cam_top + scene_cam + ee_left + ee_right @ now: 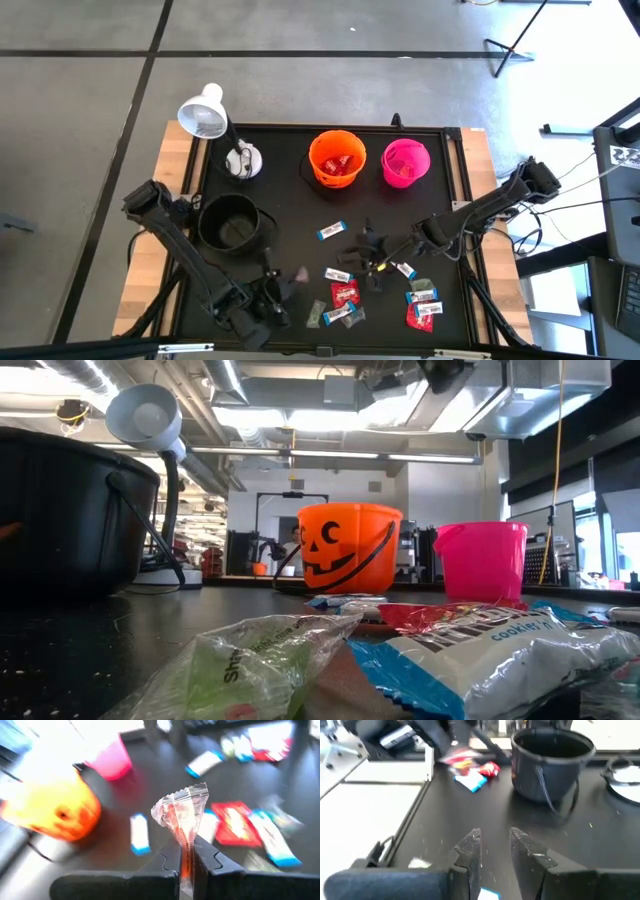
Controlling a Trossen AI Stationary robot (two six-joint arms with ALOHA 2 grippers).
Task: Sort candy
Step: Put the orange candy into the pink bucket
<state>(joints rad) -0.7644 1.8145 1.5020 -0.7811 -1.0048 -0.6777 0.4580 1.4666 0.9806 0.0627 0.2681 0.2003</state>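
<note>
While left gripper (187, 862) pinches 1 clear-wrapped candy (181, 812), right gripper (492, 850) hovers parted, empty.

Blurred buckets and candy (231, 823) beyond the left fingers (212, 860).

Left gripper (187, 862) closed on a clear crinkled sweet (181, 815), held upright, wrapper fanning out above the fingers (214, 862). Beyond it, on the dark table (115, 865): orange bucket (52, 812) and pink bucket (110, 757) close together. One blue-and-white sweet (139, 834) lies alone near the orange bucket, another (204, 763) near the pink one. A red packet (235, 823) and more blue-and-white candy (272, 840) lie clustered close behind the held sweet. View blurred.
</note>
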